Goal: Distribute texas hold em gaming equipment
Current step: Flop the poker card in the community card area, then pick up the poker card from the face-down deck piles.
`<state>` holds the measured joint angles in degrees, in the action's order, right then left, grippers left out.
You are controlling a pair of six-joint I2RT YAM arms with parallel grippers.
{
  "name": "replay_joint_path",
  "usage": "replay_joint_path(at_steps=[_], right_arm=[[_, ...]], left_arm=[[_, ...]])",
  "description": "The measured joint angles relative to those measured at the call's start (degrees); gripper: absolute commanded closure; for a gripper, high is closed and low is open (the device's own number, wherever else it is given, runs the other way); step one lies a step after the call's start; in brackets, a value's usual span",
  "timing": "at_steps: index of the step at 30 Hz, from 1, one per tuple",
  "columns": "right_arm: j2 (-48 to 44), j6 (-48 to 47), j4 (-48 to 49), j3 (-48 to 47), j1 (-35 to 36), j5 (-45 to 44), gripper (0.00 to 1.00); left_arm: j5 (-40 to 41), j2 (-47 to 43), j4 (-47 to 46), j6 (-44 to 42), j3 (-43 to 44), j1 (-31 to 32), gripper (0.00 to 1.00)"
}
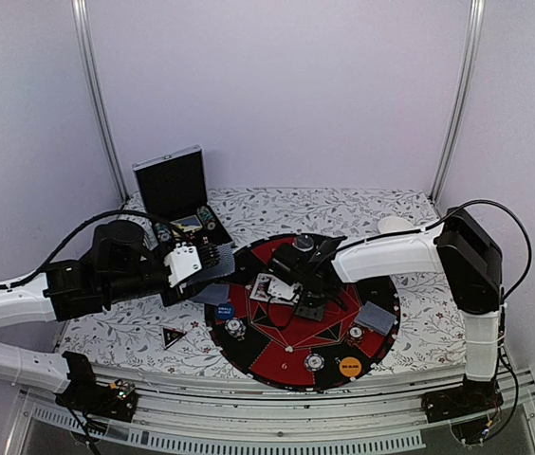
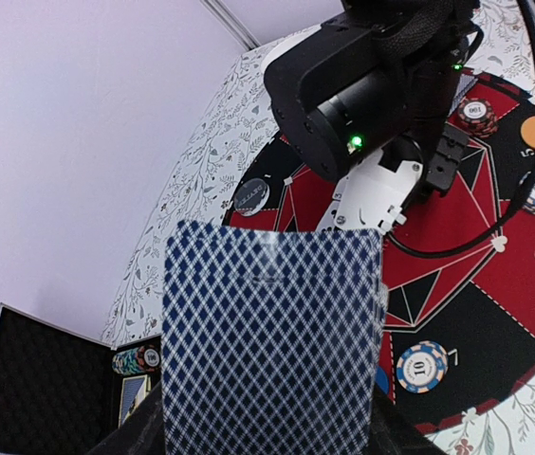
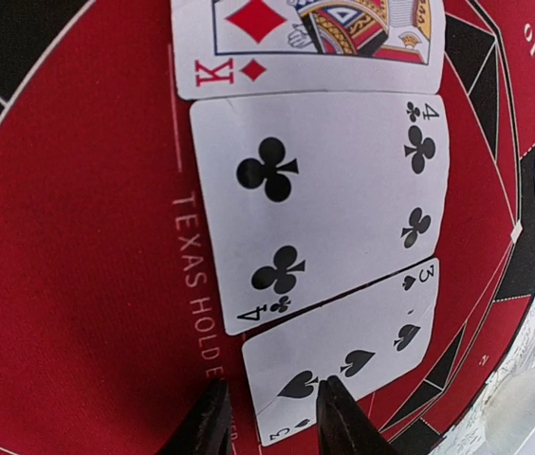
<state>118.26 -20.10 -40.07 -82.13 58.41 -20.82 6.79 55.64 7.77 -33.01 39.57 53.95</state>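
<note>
Red mat (image 3: pixel 78 237), spade three (image 3: pixel 362 341) between jaws

A round red-and-black mat (image 1: pixel 282 355) is laid on a floral-patterned tablecloth (image 1: pixel 343 204) — "TEXAS HOLD" is printed on its red field. At ten o'clock from the mat, a silver-edged black case (image 1: pixel 171 185) is stood open, lid upright — backed by plain white walls (image 1: pixel 277 95).

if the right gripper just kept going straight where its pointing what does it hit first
The three of spades. The right gripper points down at that face-up card's near corner, fingers apart, with the red mat right beneath it. The gap to the card is hard to judge.
</note>
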Motion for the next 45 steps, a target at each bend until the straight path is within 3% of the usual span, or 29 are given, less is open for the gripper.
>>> replay_joint_path(at_steps=[5, 9, 17, 22, 27, 34, 45], right_arm=[[-0.5, 0.0, 0.1, 0.0, 0.1, 0.8, 0.57], [-3.7, 1.0, 1.2, 0.7, 0.6, 5.4, 0.41], [-24.5, 6.0, 11.7, 4.9, -0.1, 16.0, 0.12], [-34.1, 15.0, 26.0, 7.8, -1.2, 26.4, 0.11], [-30.5, 25.7, 36.1, 7.1, -1.2, 33.3, 0.13], [-19.0, 33.2, 38.0, 2.4, -1.2, 38.6, 0.15], [-10.8, 35.6, 37.6, -4.8, -1.0, 42.2, 0.15]], left_arm=[[0.0, 0.0, 0.0, 0.0, 0.0, 0.0, 0.46], [0.0, 0.0, 0.0, 0.0, 0.0, 0.0, 0.47], [0.0, 0.0, 0.0, 0.0, 0.0, 0.0, 0.47], [0.0, 0.0, 0.0, 0.0, 0.0, 0.0, 0.47], [-0.1, 0.0, 0.0, 0.0, 0.0, 0.0, 0.47], [0.0, 0.0, -0.1, 0.0, 0.0, 0.0, 0.47], [-0.1, 0.0, -0.2, 0.0, 0.0, 0.0, 0.47]])
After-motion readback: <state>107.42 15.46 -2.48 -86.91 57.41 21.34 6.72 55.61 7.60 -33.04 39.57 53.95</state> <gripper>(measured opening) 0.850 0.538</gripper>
